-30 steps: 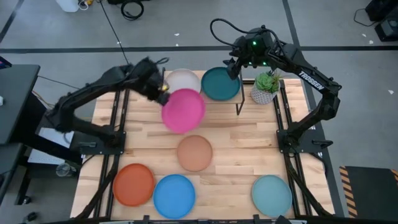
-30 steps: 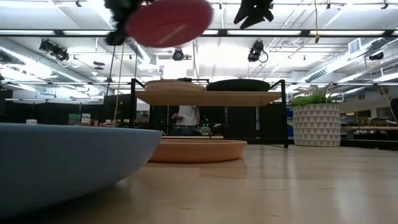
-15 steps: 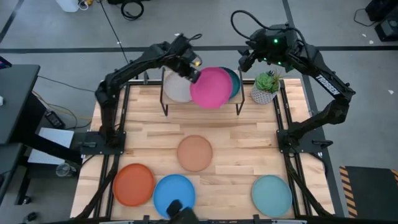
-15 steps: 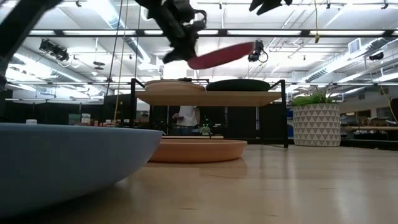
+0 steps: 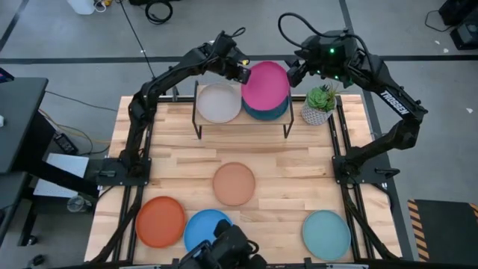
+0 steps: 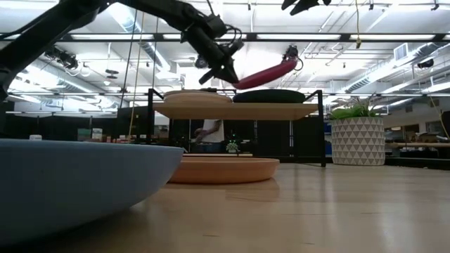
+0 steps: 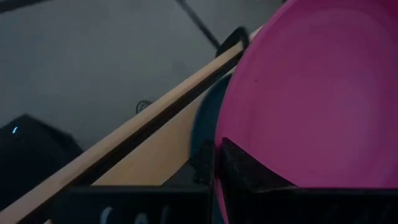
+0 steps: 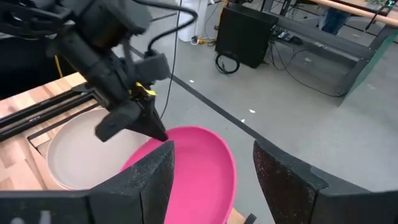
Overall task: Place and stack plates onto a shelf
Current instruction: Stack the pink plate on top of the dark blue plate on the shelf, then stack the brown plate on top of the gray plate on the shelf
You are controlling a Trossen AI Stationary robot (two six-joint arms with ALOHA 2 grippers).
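Rim pinch: left gripper point(image 5: 240, 71) clamps pink plate point(image 5: 266, 85), tilted over dark teal plate point(image 5: 261, 112) at shelf's point(image 5: 240, 122) right end; looks stiff, light, slippery. Right gripper point(image 5: 293, 73) hovers empty, fingers apart.

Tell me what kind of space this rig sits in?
Probably a robotics lab or workshop. The wooden table stands on a bare grey floor with taped lines, cables lie loose on it, and the low view shows open ceiling ducts with strip lights.

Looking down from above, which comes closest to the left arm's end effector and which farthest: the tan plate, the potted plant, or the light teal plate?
From the left end effector, shut on the pink plate:
1. Potted plant, beside the shelf.
2. Tan plate, mid-table.
3. Light teal plate, near right corner.
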